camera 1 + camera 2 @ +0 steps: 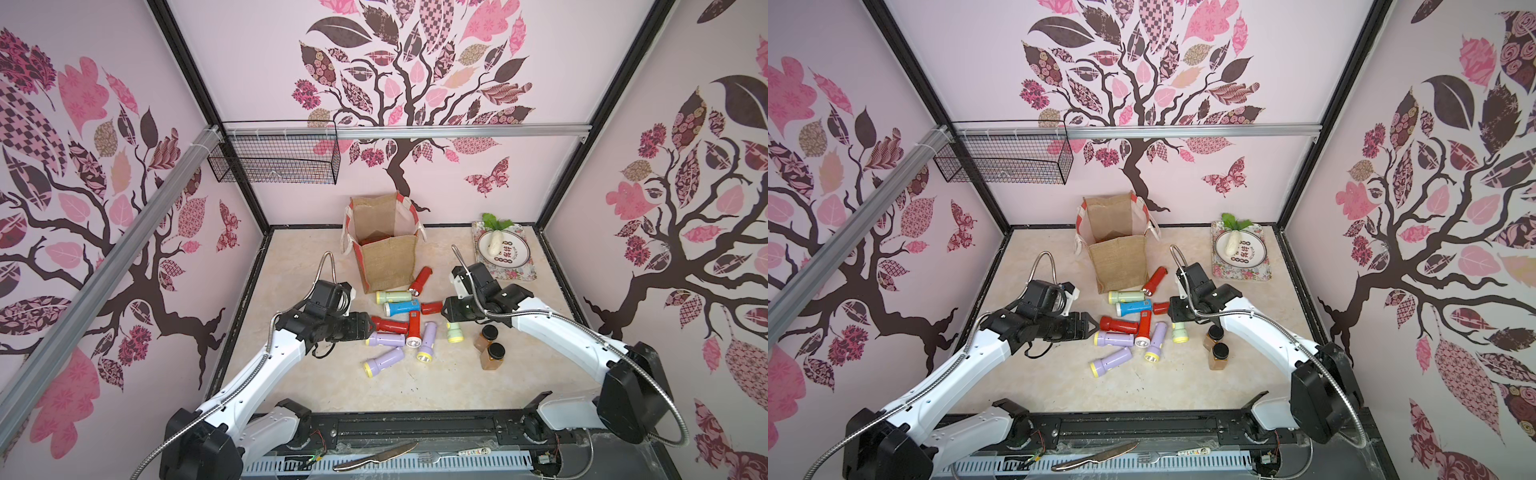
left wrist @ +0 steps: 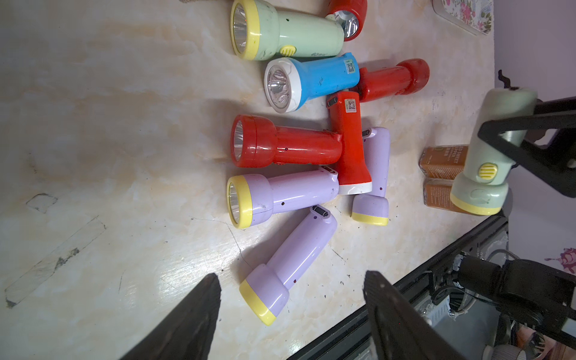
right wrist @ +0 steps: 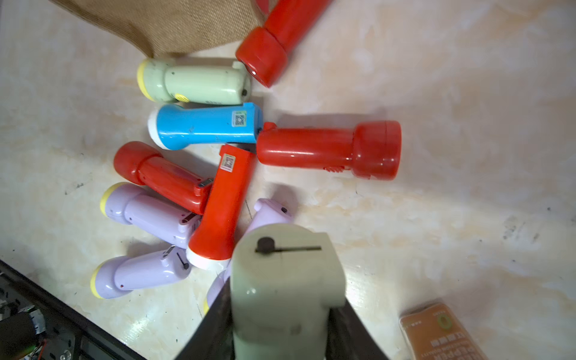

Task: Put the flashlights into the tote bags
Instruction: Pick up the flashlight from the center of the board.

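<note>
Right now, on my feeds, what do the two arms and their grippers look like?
Both the left arm and the right arm have white shell links with black joint housings. A ribbed silver hose loops to a black camera box at each wrist. The left gripper and the right gripper are black, with wedge-shaped fingers.

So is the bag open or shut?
Open. The bag stands upright and its mouth gapes wide, so the inside wall shows.
</note>
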You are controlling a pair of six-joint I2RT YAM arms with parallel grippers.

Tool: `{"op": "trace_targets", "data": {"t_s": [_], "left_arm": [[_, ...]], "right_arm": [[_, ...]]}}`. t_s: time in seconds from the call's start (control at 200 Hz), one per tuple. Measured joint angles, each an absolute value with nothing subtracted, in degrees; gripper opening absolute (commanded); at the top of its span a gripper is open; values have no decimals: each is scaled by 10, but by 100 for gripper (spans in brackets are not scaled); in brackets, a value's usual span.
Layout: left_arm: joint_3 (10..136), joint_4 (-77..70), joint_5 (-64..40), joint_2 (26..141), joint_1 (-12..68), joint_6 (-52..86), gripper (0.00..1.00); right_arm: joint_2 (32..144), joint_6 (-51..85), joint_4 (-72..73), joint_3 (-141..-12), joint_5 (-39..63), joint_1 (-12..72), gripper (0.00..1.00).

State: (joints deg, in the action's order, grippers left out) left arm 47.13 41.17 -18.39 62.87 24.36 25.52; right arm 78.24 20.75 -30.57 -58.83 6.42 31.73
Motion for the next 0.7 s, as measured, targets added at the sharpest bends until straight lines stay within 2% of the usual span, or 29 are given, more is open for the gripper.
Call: {"op": "trace_targets", "data": {"t_s": [0.395,0.7], "left_arm": [[472,405,-185,648,244,257,76],[491,430,-180,657,244,257,76]], "right_arm": [[795,145,-276,-788,74,317,0],[913,126,-252,-968,77,317,0]]}}
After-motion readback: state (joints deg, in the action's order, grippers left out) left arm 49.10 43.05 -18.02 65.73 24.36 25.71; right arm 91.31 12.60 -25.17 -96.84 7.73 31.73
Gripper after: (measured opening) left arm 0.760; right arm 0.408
